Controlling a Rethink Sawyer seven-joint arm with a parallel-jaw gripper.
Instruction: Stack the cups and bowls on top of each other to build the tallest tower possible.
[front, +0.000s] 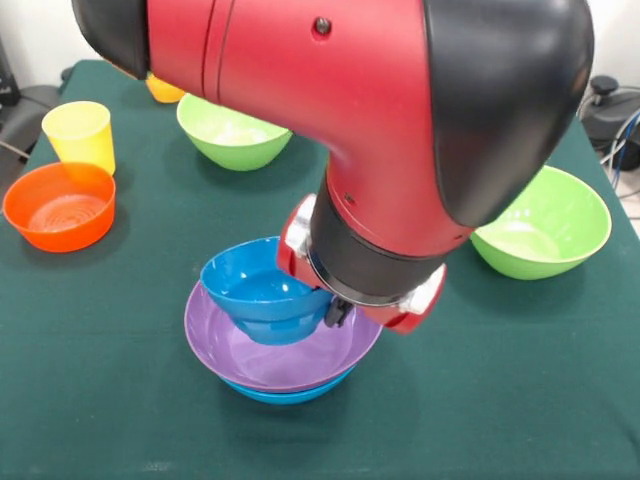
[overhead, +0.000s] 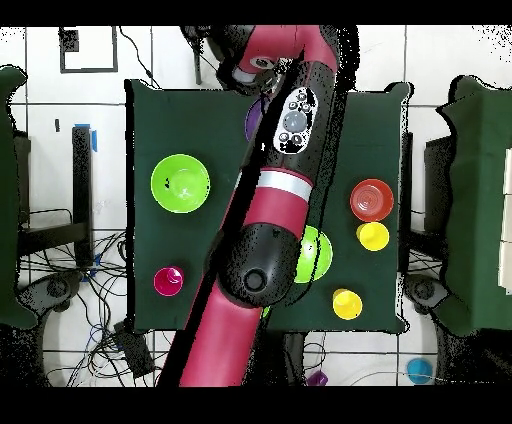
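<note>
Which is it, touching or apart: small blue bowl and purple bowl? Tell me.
Apart. The front view shows the small blue bowl held tilted just above the purple bowl; the arm hides this in the overhead view.

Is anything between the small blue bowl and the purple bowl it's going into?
Nothing visible. In the front view the small blue bowl sits tilted just over the purple bowl, whose inside looks bare beneath it. The other bowls and cups stand well off to the sides. The arm's wrist hides the gripper and the bowl's right edge.
</note>
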